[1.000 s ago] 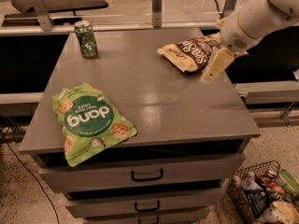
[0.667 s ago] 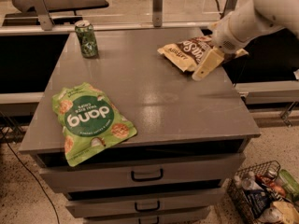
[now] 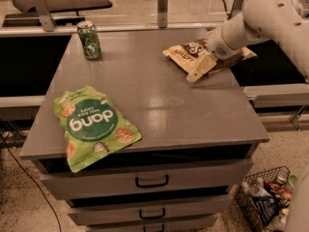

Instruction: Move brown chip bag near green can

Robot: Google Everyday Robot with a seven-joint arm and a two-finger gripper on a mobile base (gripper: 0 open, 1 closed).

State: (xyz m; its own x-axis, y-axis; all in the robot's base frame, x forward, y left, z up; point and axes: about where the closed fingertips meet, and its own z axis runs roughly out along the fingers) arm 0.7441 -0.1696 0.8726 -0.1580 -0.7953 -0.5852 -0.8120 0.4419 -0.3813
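**Ana:** What do you see on the left?

**Me:** I see the can (image 3: 90,40) at about 11 o'clock on the table (image 3: 159,95). It stands up, close to the back edge. Down at about 8 o'clock lies the green bag (image 3: 94,124). It is flat, and its lower corner hangs a bit over the front edge.

**Ana:** And the brown bag?

**Me:** The brown bag (image 3: 183,52) lies flat at about 1 o'clock, near the back right corner. It is well apart from the can, with bare table between them.

**Ana:** Where is your gripper?

**Me:** My gripper (image 3: 200,67) is right at the brown bag, on the bag's front side. It looks like it touches the bag. The gripper is open. My white arm (image 3: 270,13) comes in from 2 o'clock, over the right edge.

**Ana:** Anything else on the right?

**Me:** Under the table top I see drawers (image 3: 152,181). On the floor at about 4 o'clock stands a wire basket (image 3: 263,202) full of small things.
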